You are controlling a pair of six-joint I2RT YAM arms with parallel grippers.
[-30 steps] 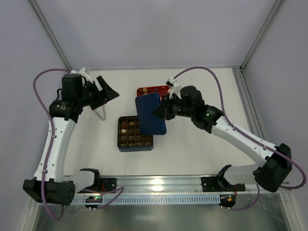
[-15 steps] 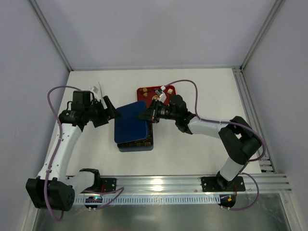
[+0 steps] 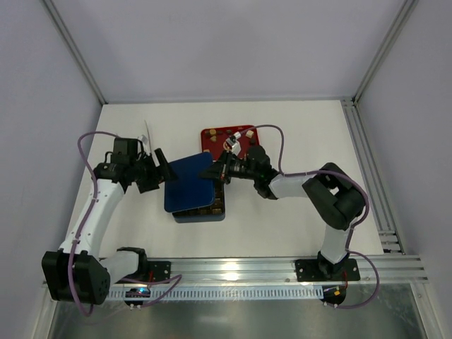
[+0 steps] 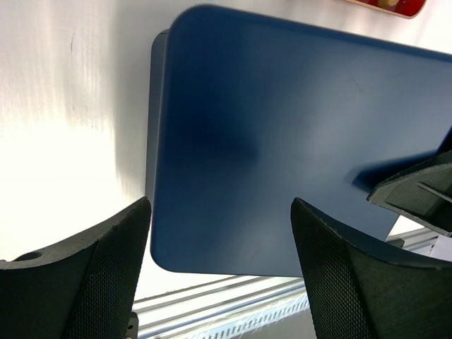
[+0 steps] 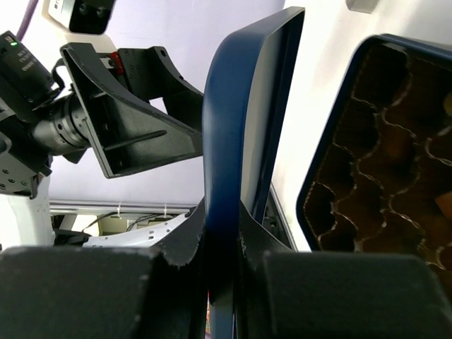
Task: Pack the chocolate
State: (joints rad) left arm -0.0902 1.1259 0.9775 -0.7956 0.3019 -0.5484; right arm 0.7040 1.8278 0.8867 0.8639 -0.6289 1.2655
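— Since half a second back, the lid (image 3: 189, 182) has sunk lower and slid left over the box (image 3: 200, 214), and the left arm has closed in on its left edge.
— Who holds it?
— Only the right fingers (image 3: 217, 171), clenched on the lid's right edge. The right wrist view shows that rim pinched between them. The left fingers (image 3: 163, 169) are spread wide and released, right by the lid's left edge. Whether they touch it I cannot tell.
— Is it seated?
— No, it is tilted. From the right wrist its underside stands apart from the box's open cells. From above it overhangs the box's left side, while the box's near edge and a strip along its right side show.
— And the sweets?
— Some chocolate (image 3: 213, 132) lies on the red tray (image 3: 207, 140) just behind the box. More sits in the box's cells, mostly hidden by the lid.
— Room to move?
— Bare bench (image 3: 282, 226) shows left of the box, right of it, and in front toward the rail (image 3: 233, 267). Behind it is tight, with the tray close to the box and the right arm low over the tray's front edge.
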